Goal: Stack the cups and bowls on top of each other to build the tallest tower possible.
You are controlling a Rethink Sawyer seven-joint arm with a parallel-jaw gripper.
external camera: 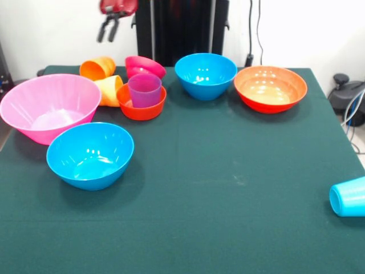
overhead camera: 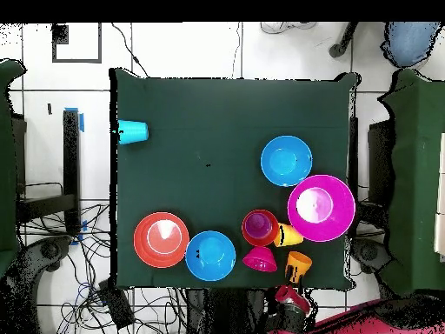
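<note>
Bowls and cups lie mostly unstacked on the green table (external camera: 228, 194): the large pink bowl (external camera: 50, 107), two blue bowls (external camera: 90, 154) (external camera: 206, 75) and the wide orange-red bowl (external camera: 270, 88) each sit alone. The only start on a tower is the purple cup (external camera: 145, 89) standing upright inside the small orange bowl (external camera: 141, 104), while the magenta bowl (external camera: 144, 67), orange cup (external camera: 97, 68) and yellow-orange cup (external camera: 109, 89) lie tipped nearby and the light blue cup (external camera: 348, 197) lies well apart. The gripper (external camera: 108, 31) hangs above the orange cup, jaws slightly parted and holding nothing, so nearly all stacking appears left to do.

Purple cup (external camera: 145, 89), orange bowl (external camera: 141, 105), dark green tablecloth (external camera: 228, 188).
</note>
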